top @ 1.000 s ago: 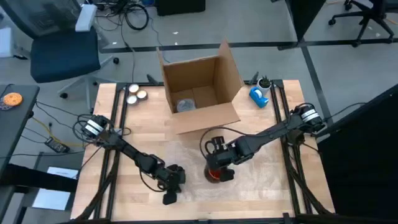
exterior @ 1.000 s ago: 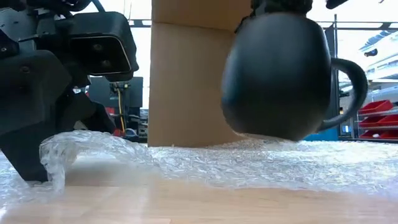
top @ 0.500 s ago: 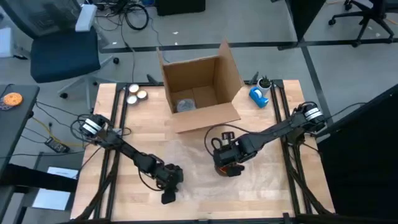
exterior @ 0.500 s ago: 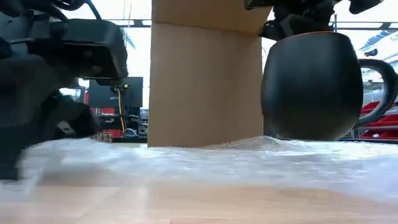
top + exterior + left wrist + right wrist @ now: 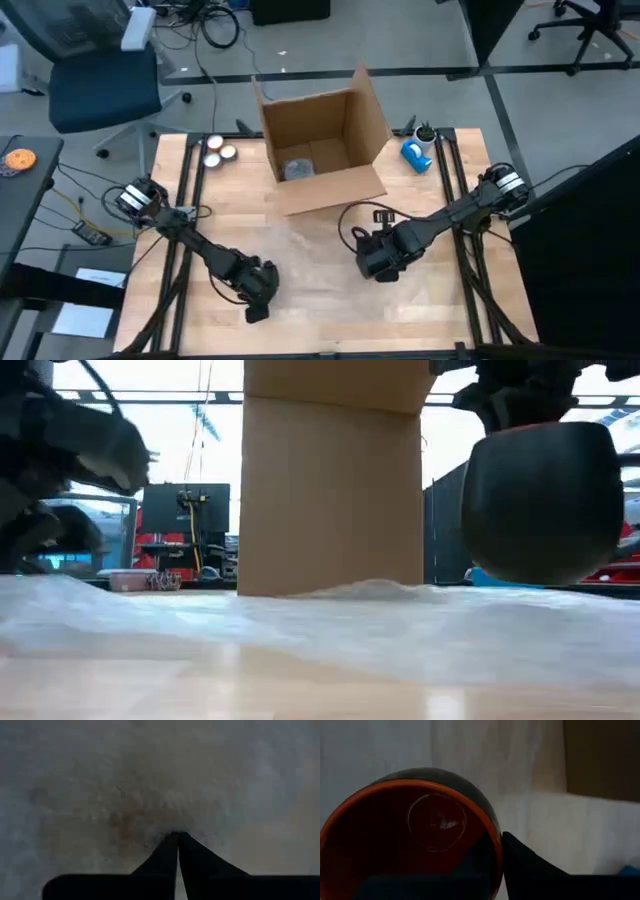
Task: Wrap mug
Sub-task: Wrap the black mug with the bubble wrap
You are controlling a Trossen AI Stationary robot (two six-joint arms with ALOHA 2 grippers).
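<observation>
A clear sheet of bubble wrap (image 5: 315, 275) lies spread over the middle of the wooden table (image 5: 455, 310) and fills the foreground of the low view (image 5: 300, 625). A black mug with an orange-red inside (image 5: 415, 835) shows upright at the right of the low view (image 5: 545, 500), under my right gripper (image 5: 380, 262), which is shut on it. My left gripper (image 5: 255, 295) is over the wrap's near left part, with its fingertips (image 5: 177, 837) shut. My left gripper slants down from above; whether its two fingertips have any wrap between them, one layer or several, I cannot tell. My right gripper holds the mug by its rim (image 5: 497, 845) from above, pointing down. One finger (image 5: 530, 865) is outside the wall; the other is lost in the dark inside. The mug is upright; whether its base touches the wrap, I cannot tell.
An open cardboard box (image 5: 320, 150) stands at the far middle, behind the wrap. A blue object (image 5: 415, 152) sits at the far right and two small round things (image 5: 217, 150) at the far left. Bare wood shows along the near edge.
My right gripper has carried the mug toward the table's right edge, keeping it upright. My left gripper has drawn toward the left edge, and the raised hump of wrap in front of it has flattened out.
</observation>
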